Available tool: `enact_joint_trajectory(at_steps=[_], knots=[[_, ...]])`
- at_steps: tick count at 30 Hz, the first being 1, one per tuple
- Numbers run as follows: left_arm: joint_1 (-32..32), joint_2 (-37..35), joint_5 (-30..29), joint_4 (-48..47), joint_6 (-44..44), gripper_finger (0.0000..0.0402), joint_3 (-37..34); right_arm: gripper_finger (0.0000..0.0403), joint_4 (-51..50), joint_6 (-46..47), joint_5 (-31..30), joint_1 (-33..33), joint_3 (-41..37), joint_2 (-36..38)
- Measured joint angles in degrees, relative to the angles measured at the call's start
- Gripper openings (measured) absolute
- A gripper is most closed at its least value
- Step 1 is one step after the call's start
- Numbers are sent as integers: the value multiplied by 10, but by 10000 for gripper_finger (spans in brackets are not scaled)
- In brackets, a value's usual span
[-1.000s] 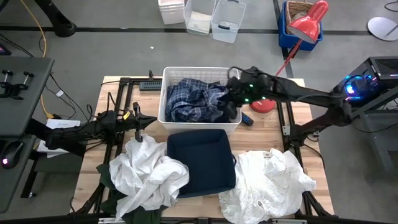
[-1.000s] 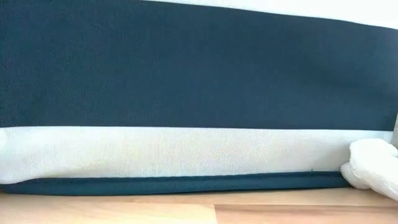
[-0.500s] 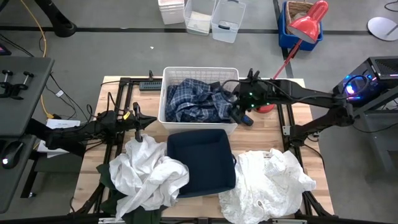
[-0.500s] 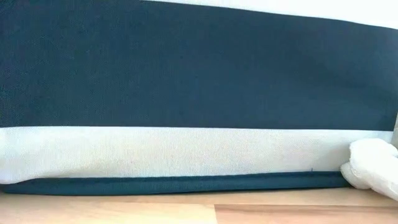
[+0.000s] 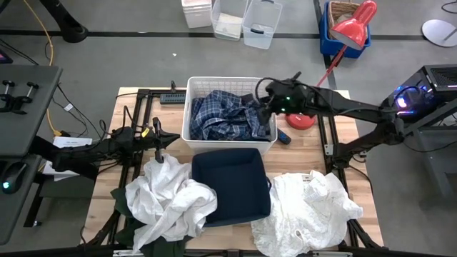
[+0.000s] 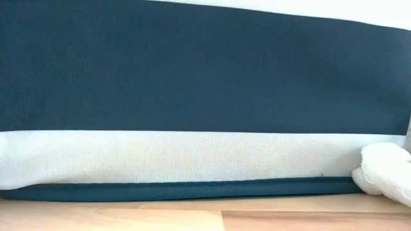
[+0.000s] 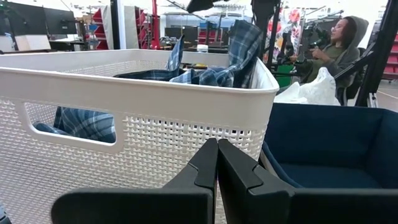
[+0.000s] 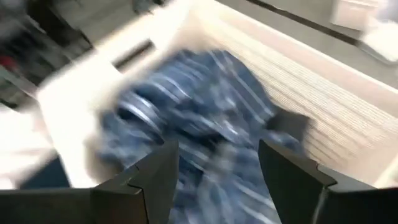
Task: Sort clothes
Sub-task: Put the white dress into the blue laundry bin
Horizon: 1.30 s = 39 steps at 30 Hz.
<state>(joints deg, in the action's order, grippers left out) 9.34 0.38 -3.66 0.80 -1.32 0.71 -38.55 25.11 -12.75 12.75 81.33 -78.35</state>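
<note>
Right now my right gripper (image 8: 217, 168) hangs over the right-hand side of the white basket (image 5: 191, 114), its fingers spread wide with nothing between them. Below it the plaid shirt (image 5: 227, 116) lies crumpled inside the basket, one fold standing up above the rim. My left gripper (image 7: 217, 163) waits low at the table's left side, fingers pressed together and empty, pointed at the basket's wall. Just in front of the basket sits the navy bin (image 5: 232, 187). One white garment (image 5: 170, 198) is heaped to the bin's left, draped over a dark green one (image 5: 125, 210), and another white garment (image 5: 307, 210) is piled on the bin's right, touching its side.
</note>
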Motion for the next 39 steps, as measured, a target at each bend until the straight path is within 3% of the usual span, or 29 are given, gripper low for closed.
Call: enact_joint_trajectory(at_steps=[5, 9, 17, 25, 31, 35, 39], knots=[[0, 0, 0, 0, 0, 0, 0, 217, 62, -12, 99, 0, -1, -46], [0, 0, 0, 0, 0, 0, 0, 217, 68, -31, 197, -7, -1, -40], [0, 0, 0, 0, 0, 0, 0, 217, 30, -24, 227, -106, 0, 57], [0, 0, 0, 0, 0, 0, 0, 217, -194, 188, 154, -346, -18, 83], [0, 0, 0, 0, 0, 0, 0, 217, -152, 420, 162, -511, -159, 82], [0, 0, 0, 0, 0, 0, 0, 217, -122, 540, 192, -557, -255, 67], [0, 0, 0, 0, 0, 0, 0, 217, -136, 555, 188, -565, -286, 32]])
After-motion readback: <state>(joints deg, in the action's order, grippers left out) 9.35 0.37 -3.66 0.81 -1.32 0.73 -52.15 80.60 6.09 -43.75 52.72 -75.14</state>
